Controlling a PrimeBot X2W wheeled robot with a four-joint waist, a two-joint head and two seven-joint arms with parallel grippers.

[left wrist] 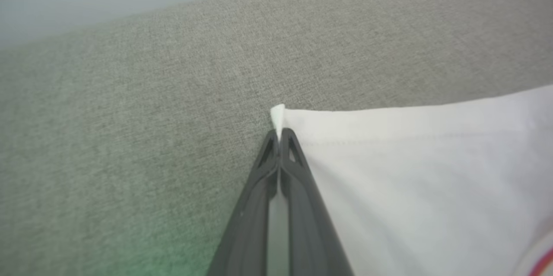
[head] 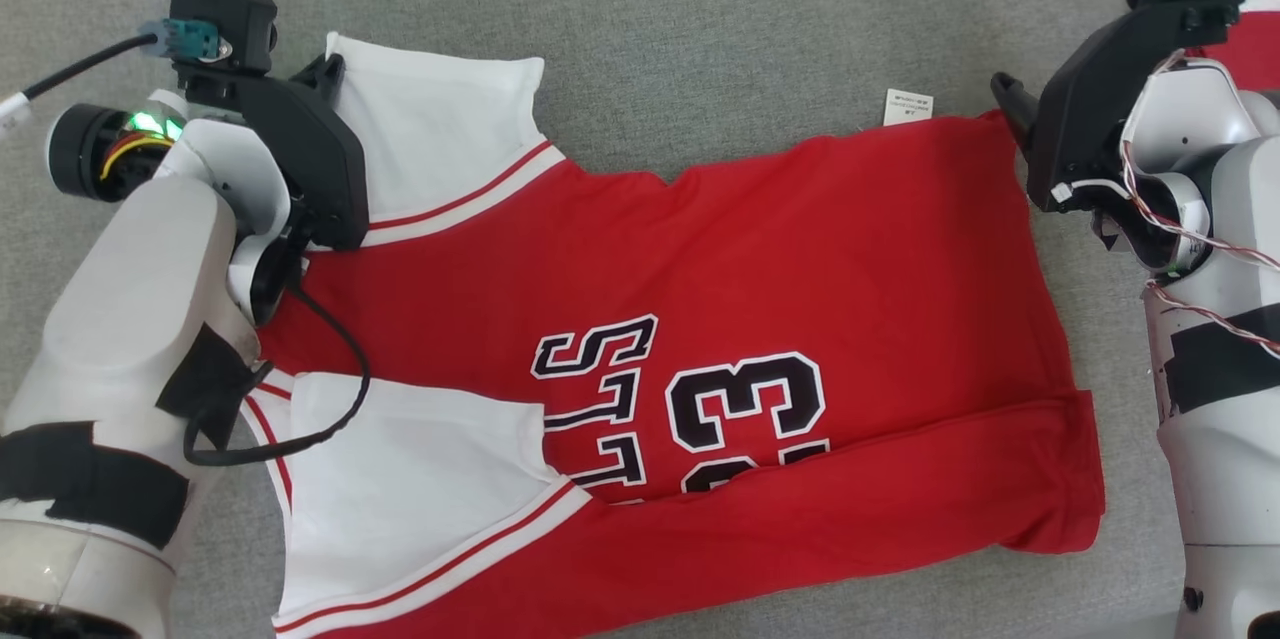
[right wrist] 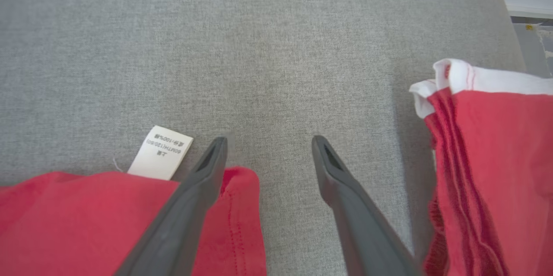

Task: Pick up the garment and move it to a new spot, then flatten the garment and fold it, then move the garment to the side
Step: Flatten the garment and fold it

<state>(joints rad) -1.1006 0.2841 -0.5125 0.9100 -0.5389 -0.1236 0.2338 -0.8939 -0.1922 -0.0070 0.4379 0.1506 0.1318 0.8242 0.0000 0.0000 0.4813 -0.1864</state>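
On a grey cloth-covered counter (head: 700,9), a red jersey (head: 760,249) lies spread flat between the robot's arms, the left claw (left wrist: 280,135) pinched shut on the corner of its white sleeve (left wrist: 389,159) while the right claw (right wrist: 268,146) stands wide open, holding nothing, one finger over the red hem corner (right wrist: 237,207) beside the label (right wrist: 160,153). A clean fold likely calls for the right claw to close on that corner first, then both to lift together with the cloth taut.

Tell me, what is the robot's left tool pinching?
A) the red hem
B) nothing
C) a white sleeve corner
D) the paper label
C: in the left wrist view the left tool is shut on the corner of the white sleeve.
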